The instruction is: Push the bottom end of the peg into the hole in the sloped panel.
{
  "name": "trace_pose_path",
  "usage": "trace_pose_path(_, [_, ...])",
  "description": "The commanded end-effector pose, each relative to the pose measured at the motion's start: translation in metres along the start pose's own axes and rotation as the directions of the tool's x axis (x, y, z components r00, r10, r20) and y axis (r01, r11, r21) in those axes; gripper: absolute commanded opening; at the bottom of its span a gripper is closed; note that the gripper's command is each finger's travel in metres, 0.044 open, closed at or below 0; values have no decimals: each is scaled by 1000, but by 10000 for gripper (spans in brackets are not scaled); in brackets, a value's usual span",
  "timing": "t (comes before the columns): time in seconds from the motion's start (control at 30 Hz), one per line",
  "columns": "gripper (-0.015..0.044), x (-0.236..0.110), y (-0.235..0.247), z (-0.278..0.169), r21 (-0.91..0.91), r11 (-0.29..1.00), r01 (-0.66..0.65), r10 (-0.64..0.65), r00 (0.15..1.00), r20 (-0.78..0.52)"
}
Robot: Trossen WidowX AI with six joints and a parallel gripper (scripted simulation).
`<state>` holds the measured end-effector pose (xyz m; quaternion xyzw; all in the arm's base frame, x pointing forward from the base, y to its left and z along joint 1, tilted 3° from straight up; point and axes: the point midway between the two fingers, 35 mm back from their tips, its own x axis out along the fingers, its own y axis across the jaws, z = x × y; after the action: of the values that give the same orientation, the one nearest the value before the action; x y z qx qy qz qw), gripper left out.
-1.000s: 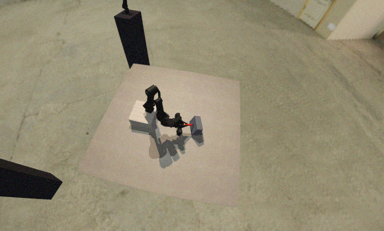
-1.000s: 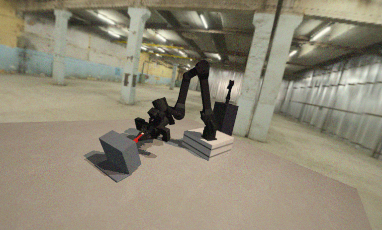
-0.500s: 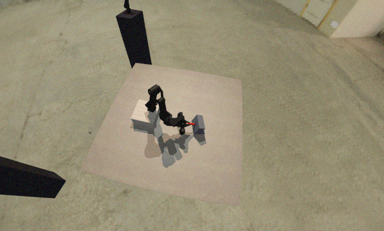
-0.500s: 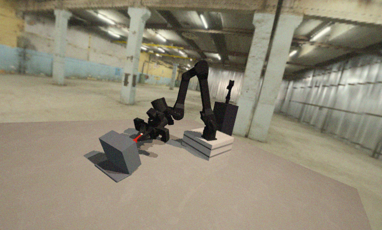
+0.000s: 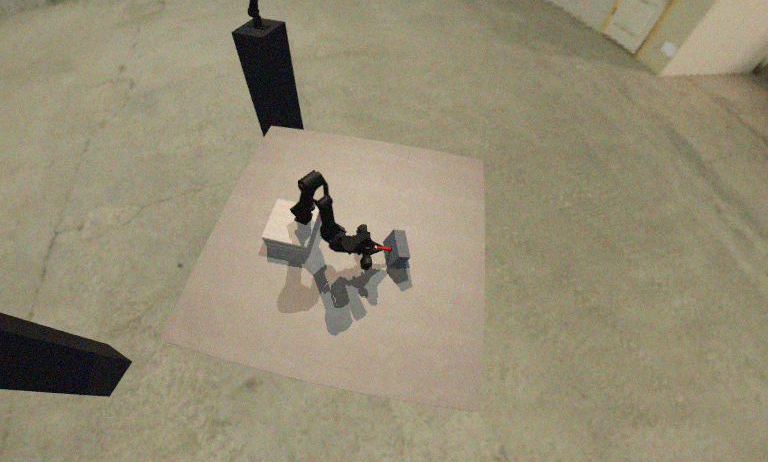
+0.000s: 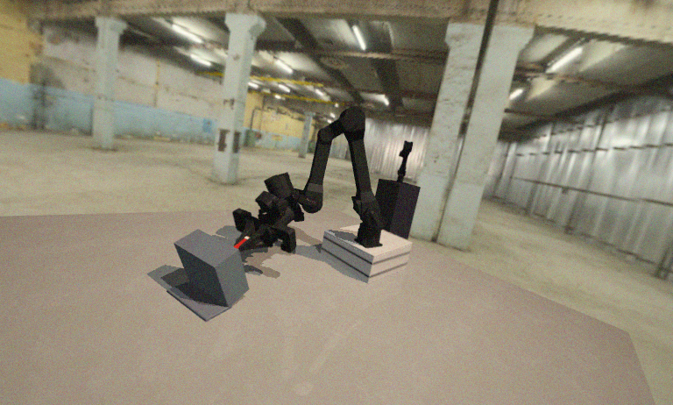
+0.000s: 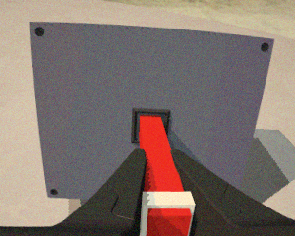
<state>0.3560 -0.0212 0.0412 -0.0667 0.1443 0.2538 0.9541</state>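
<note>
The red square peg (image 7: 159,157) has its far end inside the dark square hole (image 7: 151,117) in the grey sloped panel (image 7: 88,92), its flat sides lined up with the hole's edges. A white band circles it near the end facing the wrist camera. The gripper (image 7: 162,177) is clamped on the peg, one black finger (image 7: 124,184) on either flat side. From the exterior view the arm (image 6: 357,162) rises from its pale base block (image 6: 392,256), folds sharply at the elbow and slopes down, wrist low near the table (image 6: 446,341), pointing at the panel.
</note>
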Motion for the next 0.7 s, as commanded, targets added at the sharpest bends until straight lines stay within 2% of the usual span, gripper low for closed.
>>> trace_pose_path(0.0, [0,3,-1,-1,3,1000,4,-4,1000,-1])
trace_pose_path(0.67, [0,14,-1,-1,3,1000,4,-4,1000,0])
